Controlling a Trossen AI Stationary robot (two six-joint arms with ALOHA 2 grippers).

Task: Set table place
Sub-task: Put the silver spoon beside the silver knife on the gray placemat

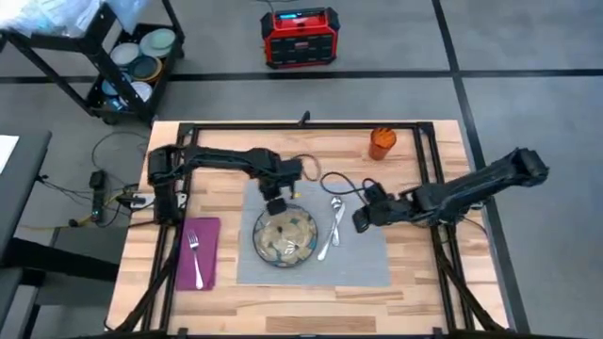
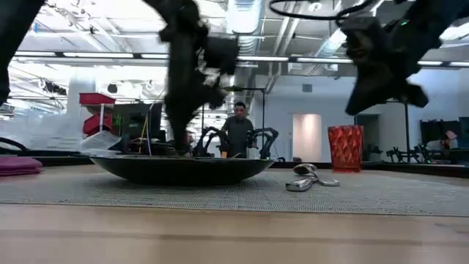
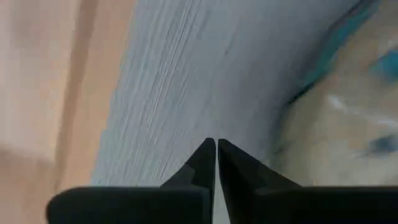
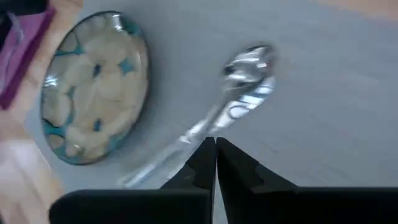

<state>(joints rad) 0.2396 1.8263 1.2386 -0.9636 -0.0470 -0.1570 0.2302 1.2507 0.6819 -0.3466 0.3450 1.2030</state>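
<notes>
The place is partly laid on the table (image 1: 415,282). The grey mat (image 1: 363,259) is spread near the middle, and the patterned plate (image 1: 286,235) is set on its left half. Just beside the plate, on the mat, cutlery is laid — a spoon (image 1: 334,218) can be made out, and a second piece seems to lie alongside it, though whether that is the knife cannot be settled from these views. The magenta napkin (image 1: 198,252) is placed off the mat to the left, with the fork (image 1: 195,258) resting on top of it. The orange cup (image 1: 381,143) is left standing well apart, near the far edge of the table.

The left gripper (image 1: 275,204) is held just above the far rim of the plate; in its wrist view the fingers are seen pressed together with nothing between them. The right gripper (image 1: 361,220) is poised over the mat beside the spoon, its fingers likewise closed and empty.

By the look of things, most of the setting is done — mat, plate, napkin and fork are in position. What is judged to remain is the cup, which has not yet been brought to the mat, and perhaps some tidying of the cutlery to the right of the plate.
</notes>
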